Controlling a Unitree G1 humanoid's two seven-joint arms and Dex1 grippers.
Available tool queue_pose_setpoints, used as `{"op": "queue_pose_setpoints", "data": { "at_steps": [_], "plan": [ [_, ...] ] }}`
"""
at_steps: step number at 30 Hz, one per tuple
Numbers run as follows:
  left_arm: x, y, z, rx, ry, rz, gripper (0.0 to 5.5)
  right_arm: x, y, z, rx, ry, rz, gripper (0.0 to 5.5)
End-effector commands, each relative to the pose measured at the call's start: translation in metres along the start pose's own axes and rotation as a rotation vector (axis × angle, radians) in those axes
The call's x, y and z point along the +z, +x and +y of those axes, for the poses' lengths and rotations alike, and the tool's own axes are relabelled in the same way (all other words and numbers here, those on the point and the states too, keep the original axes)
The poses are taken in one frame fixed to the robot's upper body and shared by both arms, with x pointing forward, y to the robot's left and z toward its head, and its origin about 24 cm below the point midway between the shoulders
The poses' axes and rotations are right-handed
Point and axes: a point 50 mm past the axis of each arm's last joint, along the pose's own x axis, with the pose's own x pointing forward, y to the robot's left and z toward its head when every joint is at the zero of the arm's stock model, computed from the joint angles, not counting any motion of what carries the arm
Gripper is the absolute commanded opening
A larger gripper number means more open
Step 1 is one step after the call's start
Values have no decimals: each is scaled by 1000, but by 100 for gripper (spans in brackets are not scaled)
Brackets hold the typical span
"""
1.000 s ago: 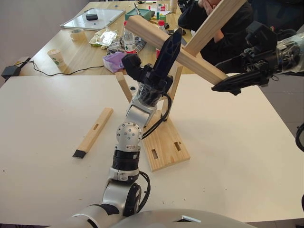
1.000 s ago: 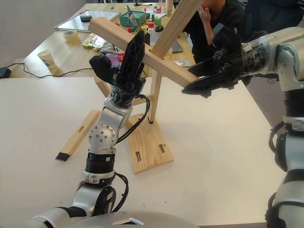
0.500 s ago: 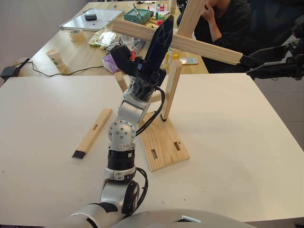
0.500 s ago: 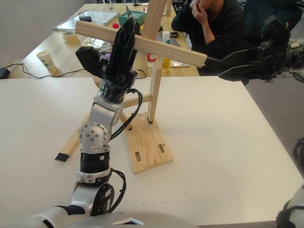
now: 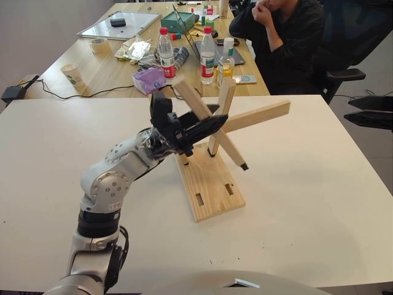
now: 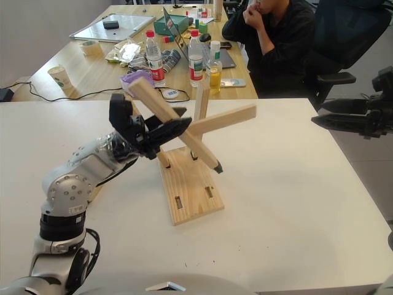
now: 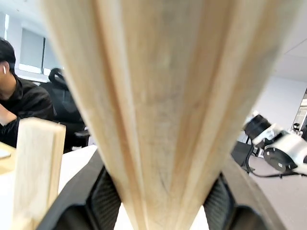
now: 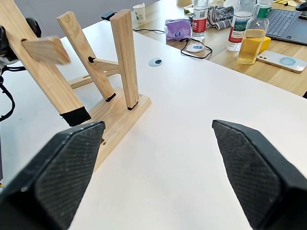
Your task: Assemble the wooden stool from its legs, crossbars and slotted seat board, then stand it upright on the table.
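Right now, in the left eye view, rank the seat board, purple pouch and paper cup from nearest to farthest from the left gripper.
1. seat board, just under the left gripper holding a leg.
2. purple pouch, behind on the far table.
3. paper cup, far left.

- The wooden leg (image 7: 158, 110) blurs close against my left wrist camera, both ends cut off.
- My right gripper (image 5: 353, 110) trails off the side edge, its arm unseen.
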Motion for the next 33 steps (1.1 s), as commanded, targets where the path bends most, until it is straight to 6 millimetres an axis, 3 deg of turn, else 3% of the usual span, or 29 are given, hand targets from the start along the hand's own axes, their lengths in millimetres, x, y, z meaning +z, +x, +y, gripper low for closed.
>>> {"op": "queue_pose_setpoints", "data": {
  "at_steps": [1, 4, 17, 33],
  "plan": [
    [-17, -18, 2, 58, -15, 42, 206, 1, 3, 3, 1, 0, -19, 412],
    [-23, -27, -1, 80, -15, 62, 206, 2, 5, 4, 1, 0, -20, 412],
    [-18, -56, -1, 43, 106, 160, 206, 0, 6, 9, -7, 7, -27, 412],
    [-26, -72, -1, 58, 115, 223, 206, -4, 3, 10, -22, 12, -28, 412]
  ]
}}
